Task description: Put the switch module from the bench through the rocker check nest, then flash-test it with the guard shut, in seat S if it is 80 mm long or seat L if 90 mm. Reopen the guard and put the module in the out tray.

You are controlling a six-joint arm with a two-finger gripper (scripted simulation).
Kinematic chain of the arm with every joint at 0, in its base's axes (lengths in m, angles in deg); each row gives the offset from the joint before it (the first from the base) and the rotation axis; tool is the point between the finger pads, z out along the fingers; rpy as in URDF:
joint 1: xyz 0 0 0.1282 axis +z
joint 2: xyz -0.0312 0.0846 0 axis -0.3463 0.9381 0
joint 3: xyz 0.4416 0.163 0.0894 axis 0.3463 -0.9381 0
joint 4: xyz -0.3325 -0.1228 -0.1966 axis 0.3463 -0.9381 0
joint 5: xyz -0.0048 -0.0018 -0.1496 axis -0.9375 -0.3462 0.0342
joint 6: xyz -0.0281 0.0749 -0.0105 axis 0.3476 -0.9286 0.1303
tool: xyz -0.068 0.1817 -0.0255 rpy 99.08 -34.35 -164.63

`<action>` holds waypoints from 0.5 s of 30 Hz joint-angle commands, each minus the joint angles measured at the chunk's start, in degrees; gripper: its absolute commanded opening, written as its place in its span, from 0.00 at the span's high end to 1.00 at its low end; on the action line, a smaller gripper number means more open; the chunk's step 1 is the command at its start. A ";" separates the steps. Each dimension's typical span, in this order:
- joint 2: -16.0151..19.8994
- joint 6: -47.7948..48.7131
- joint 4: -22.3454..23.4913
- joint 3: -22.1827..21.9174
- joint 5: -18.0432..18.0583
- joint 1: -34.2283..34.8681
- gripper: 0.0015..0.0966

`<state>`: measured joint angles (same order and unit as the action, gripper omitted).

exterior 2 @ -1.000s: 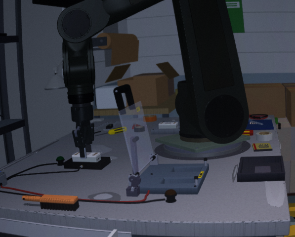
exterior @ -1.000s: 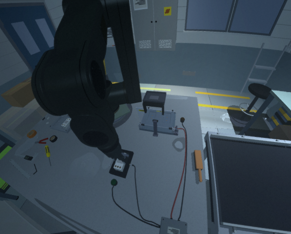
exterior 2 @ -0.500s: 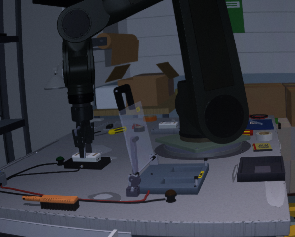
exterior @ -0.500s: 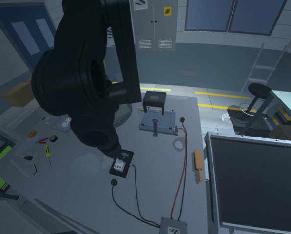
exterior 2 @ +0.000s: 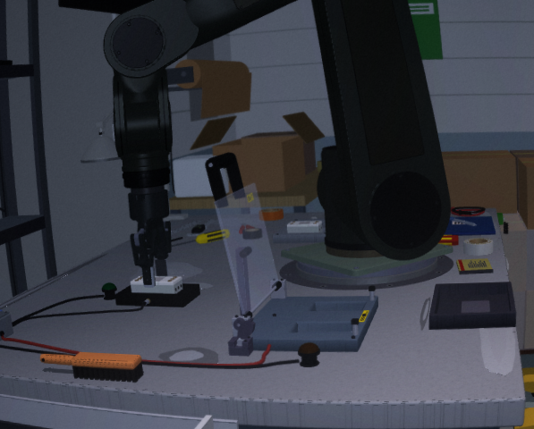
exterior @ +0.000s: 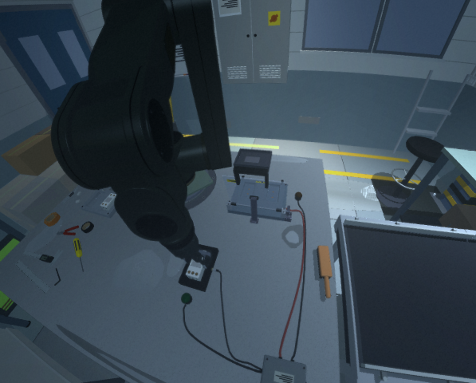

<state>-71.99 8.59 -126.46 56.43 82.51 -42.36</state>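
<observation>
The white switch module (exterior: pixel 194 270) (exterior 2: pixel 157 284) is partly hidden by my fingers. It sits on the black rocker check nest (exterior: pixel 198 270) (exterior 2: pixel 157 295) at the left front of the bench. My gripper (exterior: pixel 200 259) (exterior 2: pixel 149 269) stands open over the module's far end and holds nothing. The flash tester (exterior: pixel 258 198) (exterior 2: pixel 314 321) is a grey base with two seats near mid-bench. Its clear guard (exterior 2: pixel 244 240) stands raised and tilted. The black out tray (exterior: pixel 252 163) (exterior 2: pixel 472 305) stands beyond the tester's far end.
A large dark screen (exterior: pixel 417 299) borders the bench's right side. A green button (exterior: pixel 186 298) (exterior 2: pixel 109 289) sits by the nest, a brown button (exterior 2: pixel 308 353) by the tester, with cables across the front. An orange brush (exterior: pixel 325 269) (exterior 2: pixel 94 362) lies near the edge. Hand tools lie at the far left.
</observation>
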 commanded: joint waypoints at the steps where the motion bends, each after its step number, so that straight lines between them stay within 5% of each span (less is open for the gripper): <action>1: -0.02 0.00 0.00 0.03 0.00 0.00 0.33; 15: -0.99 0.00 -3.14 2.23 0.00 0.00 0.33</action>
<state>-72.95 8.59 -129.63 58.63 82.51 -42.36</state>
